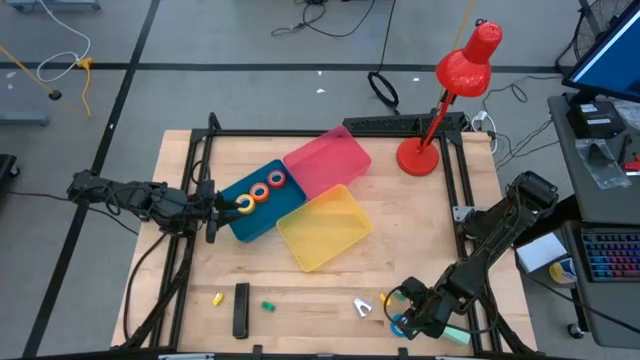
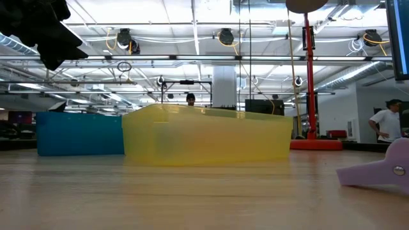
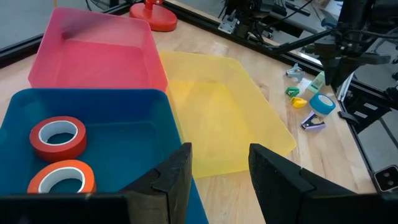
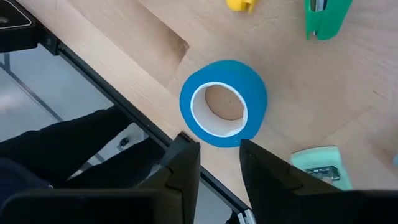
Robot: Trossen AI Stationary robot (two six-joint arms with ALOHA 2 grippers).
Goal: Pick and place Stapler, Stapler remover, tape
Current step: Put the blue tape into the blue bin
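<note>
The blue tape point(image 4: 224, 102) lies flat on the table near its near right corner point(image 1: 400, 322). My right gripper point(image 4: 219, 155) is open; its fingertips stand just short of the roll's rim, and no touch shows. My left gripper point(image 3: 217, 171) is open above the left end of the blue bin point(image 1: 262, 200). The red tape point(image 3: 58, 137) and the orange tape point(image 3: 62, 177) lie flat in that bin. The yellow tape point(image 1: 243, 205) lies right before the left fingers and is hidden in the left wrist view. The black stapler point(image 1: 241, 310) and the staple remover point(image 1: 362, 307) lie near the near edge.
A yellow bin point(image 1: 325, 228) and a pink bin point(image 1: 328, 160) sit beside the blue one at mid table. A red desk lamp point(image 1: 440, 100) stands at the far right corner. Small yellow point(image 1: 217, 298) and green point(image 1: 268, 306) pieces and a mint object point(image 4: 317, 165) lie along the near edge.
</note>
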